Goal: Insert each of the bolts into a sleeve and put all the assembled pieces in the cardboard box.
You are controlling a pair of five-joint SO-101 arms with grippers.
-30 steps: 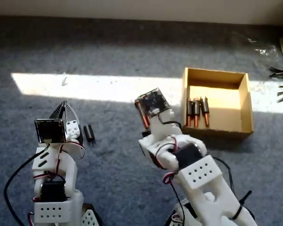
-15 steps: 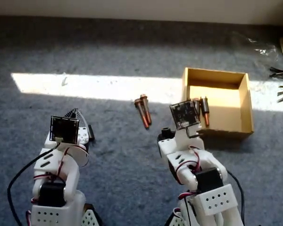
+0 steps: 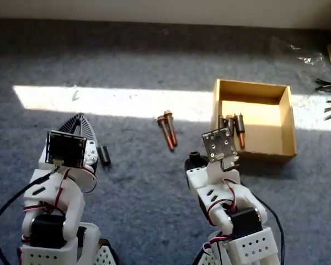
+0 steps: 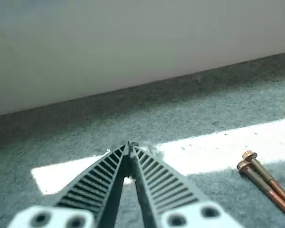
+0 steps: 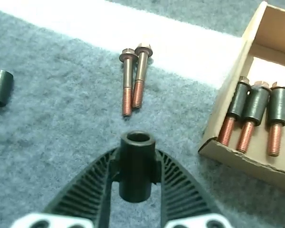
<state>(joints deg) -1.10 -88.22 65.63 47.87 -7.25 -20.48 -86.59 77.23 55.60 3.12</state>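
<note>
In the high view, we find the left gripper (image 3: 79,118) at the left of the frame, at the lower edge of the sunlit band (image 3: 116,103) on the carpet (image 3: 138,187). Its jaws are pressed together with nothing between them, as the left wrist view confirms (image 4: 129,147). Just right of it, a loose sleeve (image 3: 103,155) lies on the carpet, apart from the gripper.

At centre frame, two bolts (image 3: 168,132) lie side by side and touching, heads toward the top of the frame.

Right of centre and lower, the right gripper (image 5: 137,156) pinches a held sleeve (image 5: 137,166) between its jaws, with the open bore showing at the free end. This sleeve is near the bolts but apart from them.

At the right of the frame sits the cardboard box (image 3: 287,118). Three assembled pieces (image 3: 230,130) lie in a row along its left wall.
</note>
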